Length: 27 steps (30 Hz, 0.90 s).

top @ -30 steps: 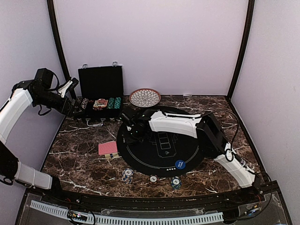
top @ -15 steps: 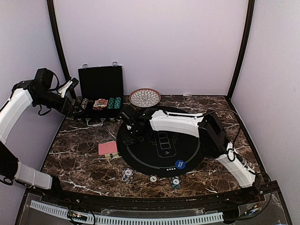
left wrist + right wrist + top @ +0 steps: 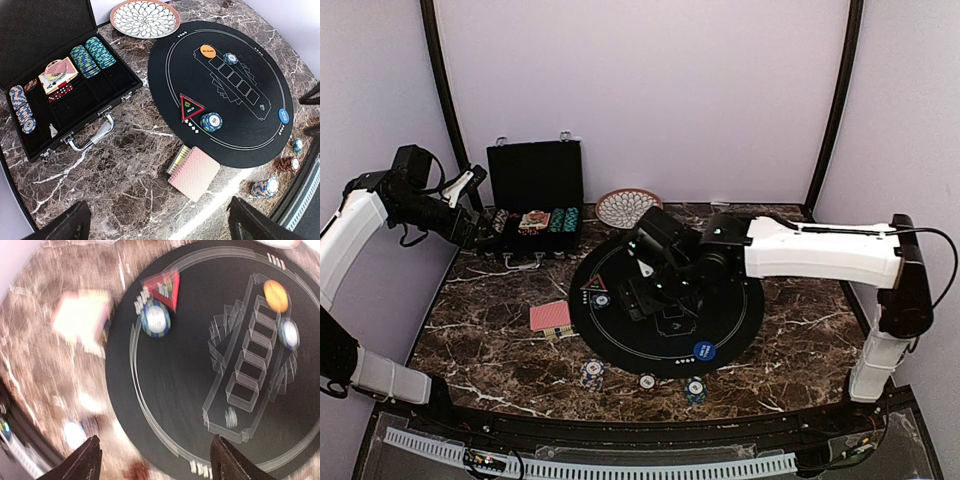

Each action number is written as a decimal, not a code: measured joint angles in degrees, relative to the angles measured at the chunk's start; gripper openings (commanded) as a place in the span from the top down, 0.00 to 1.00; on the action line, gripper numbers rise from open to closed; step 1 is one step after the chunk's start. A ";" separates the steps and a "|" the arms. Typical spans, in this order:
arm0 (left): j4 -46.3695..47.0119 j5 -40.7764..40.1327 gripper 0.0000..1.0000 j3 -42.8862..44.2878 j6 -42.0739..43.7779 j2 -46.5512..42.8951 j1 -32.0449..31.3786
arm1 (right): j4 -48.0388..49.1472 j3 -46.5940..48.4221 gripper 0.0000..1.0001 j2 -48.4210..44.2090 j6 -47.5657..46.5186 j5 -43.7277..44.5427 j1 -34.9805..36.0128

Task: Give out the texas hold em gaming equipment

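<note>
A red triangle marker and a blue striped chip lie at the left edge of the round black mat. The red-backed card deck lies on the marble just left of the mat. A blue button sits at the mat's front. My right gripper hovers open and empty over the mat's middle. In the right wrist view the triangle, the chip and an orange button show, blurred. My left gripper is open and empty high beside the case, above the deck.
The open black case holds chip rows and cards at the back left. The patterned dish sits behind the mat. Three chip stacks stand along the front edge. Dark frame posts rise at both back corners.
My right gripper has pulled back from the mat's left edge toward its middle and the arm has risen. The triangle and the chip now show where it was. The left arm has not moved.
</note>
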 measured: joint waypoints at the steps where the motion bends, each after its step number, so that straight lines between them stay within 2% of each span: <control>1: 0.00 0.00 0.01 0.00 0.02 0.00 0.00 | -0.72 -2.47 0.25 -2.01 0.74 0.22 0.63; 6: -0.07 -0.09 0.01 0.00 0.13 -0.04 0.00 | -6.45 -17.14 0.26 -10.54 6.80 1.01 4.50; 11: -0.07 -0.07 0.01 0.00 0.13 -0.07 0.00 | -8.52 -25.51 0.29 -14.34 12.66 0.15 7.72; 16: -0.07 0.04 0.01 0.00 0.11 -0.07 0.00 | -8.07 -28.72 0.29 -14.78 15.98 -1.33 9.64; 27: -0.07 0.04 0.01 0.00 0.11 -0.07 0.00 | -4.22 -28.76 0.26 -9.84 16.61 -3.13 9.88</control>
